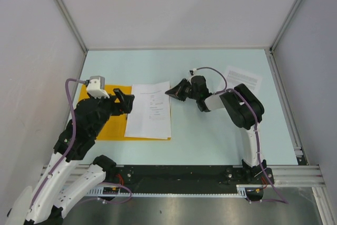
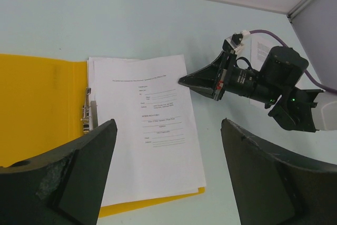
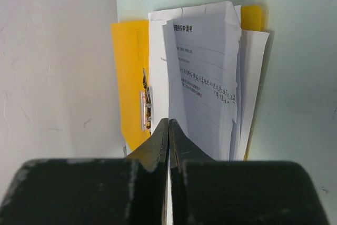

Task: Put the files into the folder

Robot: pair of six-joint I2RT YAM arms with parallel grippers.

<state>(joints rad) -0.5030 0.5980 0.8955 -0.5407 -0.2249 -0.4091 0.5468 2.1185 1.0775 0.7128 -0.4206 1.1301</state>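
Observation:
The orange-yellow folder (image 1: 105, 125) lies open on the left of the table, with a metal clip (image 2: 87, 111) at its spine. A stack of white printed files (image 1: 150, 111) rests on its right half. My right gripper (image 1: 171, 91) is shut on the right edge of the top sheet (image 3: 205, 77), near its far corner, with the sheet's edge slightly raised. My left gripper (image 1: 126, 101) is open and empty, hovering over the left side of the stack; in the left wrist view its fingers (image 2: 79, 167) frame the sheets (image 2: 152, 130). One more sheet (image 1: 242, 80) lies flat at the far right.
Grey enclosure walls (image 1: 31, 51) stand on the left, back and right. An aluminium rail (image 1: 287, 98) runs along the table's right edge. Bare pale-blue table (image 1: 205, 140) lies between the folder and the right arm's base.

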